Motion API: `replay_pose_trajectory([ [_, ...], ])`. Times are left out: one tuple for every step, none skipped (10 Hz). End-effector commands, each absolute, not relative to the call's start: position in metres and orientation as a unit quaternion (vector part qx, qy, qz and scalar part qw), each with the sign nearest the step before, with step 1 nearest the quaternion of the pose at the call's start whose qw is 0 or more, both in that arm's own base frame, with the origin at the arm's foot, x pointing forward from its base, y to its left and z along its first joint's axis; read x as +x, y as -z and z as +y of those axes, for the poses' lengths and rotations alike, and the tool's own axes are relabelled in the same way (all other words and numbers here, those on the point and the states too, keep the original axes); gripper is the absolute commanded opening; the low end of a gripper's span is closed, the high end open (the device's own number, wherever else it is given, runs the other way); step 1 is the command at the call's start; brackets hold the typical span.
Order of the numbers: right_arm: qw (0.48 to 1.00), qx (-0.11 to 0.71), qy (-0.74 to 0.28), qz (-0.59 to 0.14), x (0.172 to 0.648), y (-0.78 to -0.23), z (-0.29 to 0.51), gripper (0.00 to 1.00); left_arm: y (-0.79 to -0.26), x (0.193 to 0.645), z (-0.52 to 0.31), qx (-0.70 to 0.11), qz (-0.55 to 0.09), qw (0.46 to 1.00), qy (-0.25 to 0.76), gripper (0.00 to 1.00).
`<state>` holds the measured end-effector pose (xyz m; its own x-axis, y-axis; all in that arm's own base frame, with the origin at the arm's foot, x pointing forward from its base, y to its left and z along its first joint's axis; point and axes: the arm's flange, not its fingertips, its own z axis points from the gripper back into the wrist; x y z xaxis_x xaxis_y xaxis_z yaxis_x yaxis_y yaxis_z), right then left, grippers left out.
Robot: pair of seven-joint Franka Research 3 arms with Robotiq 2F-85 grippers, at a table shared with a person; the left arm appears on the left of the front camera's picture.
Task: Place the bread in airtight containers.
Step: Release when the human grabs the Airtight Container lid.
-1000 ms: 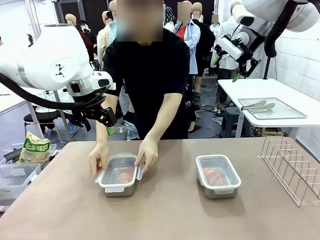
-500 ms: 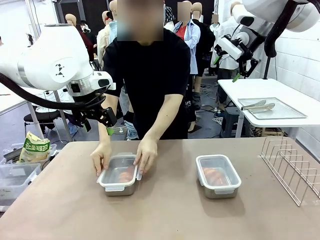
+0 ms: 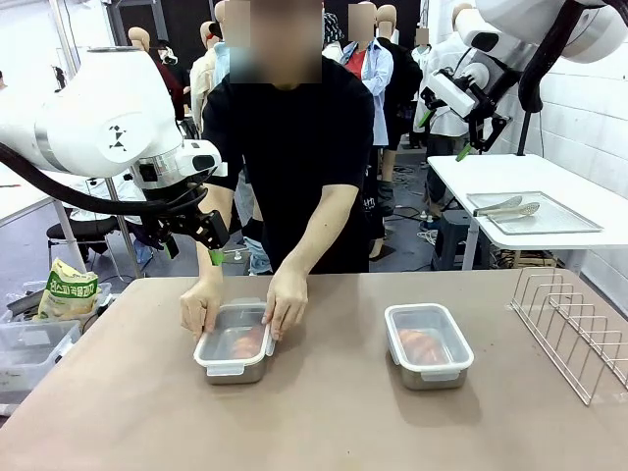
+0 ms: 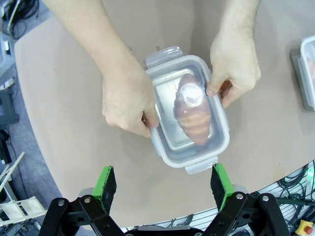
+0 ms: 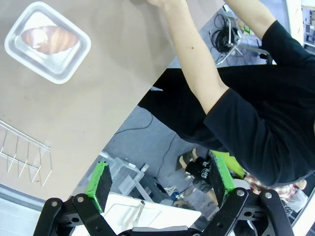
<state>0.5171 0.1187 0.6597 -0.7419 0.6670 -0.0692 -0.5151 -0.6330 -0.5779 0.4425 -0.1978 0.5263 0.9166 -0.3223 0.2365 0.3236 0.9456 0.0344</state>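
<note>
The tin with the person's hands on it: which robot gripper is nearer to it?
The left gripper, open, hangs just behind and above that tin. The right gripper, open, is high on the far right side, much farther away.

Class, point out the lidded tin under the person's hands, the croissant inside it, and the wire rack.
Lidded tin [image 4: 216, 147], left wrist view, lid's rim.
Croissant [image 4: 194, 115], left wrist view, ridged middle.
Wire rack [image 3: 574, 329], front view, middle wires.

A brown bench [image 3: 334, 412] carries two lidded tins [image 3: 234, 343] [image 3: 428, 344] mid-frame and a wire rack [image 3: 579, 329] at right.
</note>
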Motion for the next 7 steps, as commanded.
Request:
replay_pose_trajectory([
  [0.333, -0.140, -0.890, -0.277, 0.5177, -0.6602, 0.1196, 1.00, -0.5274, 0.4426, -0.1970, 0.007, -0.121, 0.980, 0.156, 1.00],
  [0.333, -0.140, -0.890, -0.277, 0.5177, -0.6602, 0.1196, 1.00, -0.5274, 0.4426, -0.1970, 0.007, -0.121, 0.980, 0.156, 1.00],
  [0.333, -0.140, -0.890, -0.277, 0.5177, -0.6602, 0.1196, 1.00, -0.5274, 0.4426, -0.1970, 0.007, -0.121, 0.980, 0.156, 1.00],
  [0.333, -0.140, -0.890, -0.277, 0.5177, -0.6602, 0.1196, 1.00, -0.5274, 0.4426, -0.1970, 0.007, -0.121, 0.980, 0.156, 1.00],
  [0.333, -0.140, -0.890, -0.277, 0.5177, -0.6602, 0.1196, 1.00, -0.5274, 0.4426, -0.1970, 0.007, -0.121, 0.980, 0.156, 1.00],
  [0.333, -0.140, -0.890, -0.277, 0.5177, -0.6602, 0.1196, 1.00, -0.5274, 0.4426, -0.1970, 0.007, -0.121, 0.980, 0.156, 1.00],
  [0.333, -0.140, -0.890, -0.277, 0.5177, -0.6602, 0.1196, 1.00, -0.5274, 0.4426, -0.1970, 0.007, -0.121, 0.980, 0.156, 1.00],
])
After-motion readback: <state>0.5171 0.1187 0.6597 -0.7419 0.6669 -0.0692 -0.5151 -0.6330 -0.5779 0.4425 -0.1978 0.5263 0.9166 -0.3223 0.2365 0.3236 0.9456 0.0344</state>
